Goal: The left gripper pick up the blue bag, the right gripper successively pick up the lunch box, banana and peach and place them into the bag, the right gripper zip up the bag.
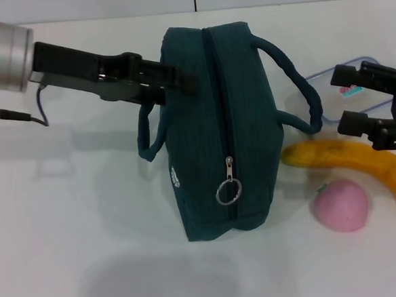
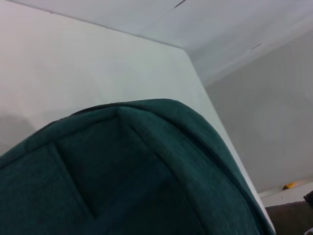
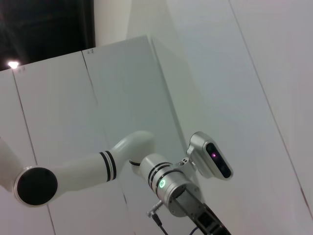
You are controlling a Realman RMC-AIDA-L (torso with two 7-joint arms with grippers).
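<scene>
Left gripper [image 1: 183, 83] reaching in from the left, fingertips against the far left flank of the blue bag [image 1: 220, 130], right where one loop handle [image 1: 149, 135] joins; whether pressed together or pinching fabric, cannot tell. Behind it, black forearm, then silver wrist [image 1: 1, 55] with green light and thin cable. In the left wrist view, only the bag's teal fabric [image 2: 132, 176] filling the lower half.

Right gripper [image 1: 347, 100] at the right edge, fingers spread, one far and one near, hovering over the lunch box [image 1: 330, 95] without touching anything.

Blue bag lying mid-table, zipper open, ring pull [image 1: 229, 189] toward the near end. Banana [image 1: 355, 161] just right of the bag. Peach [image 1: 341, 205] nearer, just below the banana. All on the white table [image 1: 74, 218].
</scene>
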